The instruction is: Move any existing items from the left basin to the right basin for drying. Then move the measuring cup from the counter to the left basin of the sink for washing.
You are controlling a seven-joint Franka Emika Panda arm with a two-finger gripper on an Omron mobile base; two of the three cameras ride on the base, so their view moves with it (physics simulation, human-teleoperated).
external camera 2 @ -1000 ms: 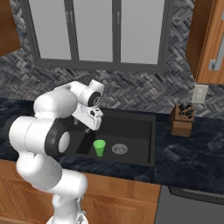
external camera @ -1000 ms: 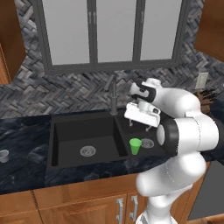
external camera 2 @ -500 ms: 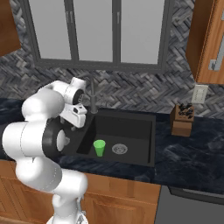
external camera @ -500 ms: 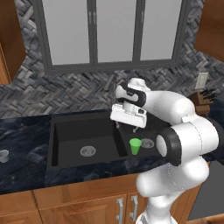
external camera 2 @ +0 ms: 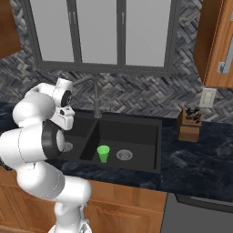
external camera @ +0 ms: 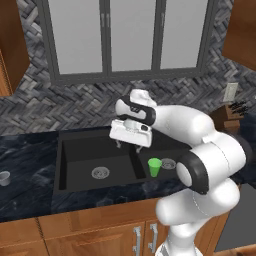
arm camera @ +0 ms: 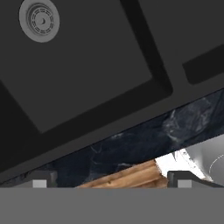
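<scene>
Left base view shows the green tumbler (external camera: pixel 154 167) standing upright in the right basin (external camera: pixel 170 145), beside its drain, so the first move looks done. The gripper (external camera: pixel 128 145) hangs over the sink divider, jaws spread wide and empty. The measuring cup (external camera: pixel 4 177) sits on the worktop (external camera: pixel 25 165) near its left edge, well apart from the hand. To do this step well, swing left across the left basin (external camera: pixel 95 160), come down squarely over the cup, and close across its bowl rather than the thin handle.
</scene>
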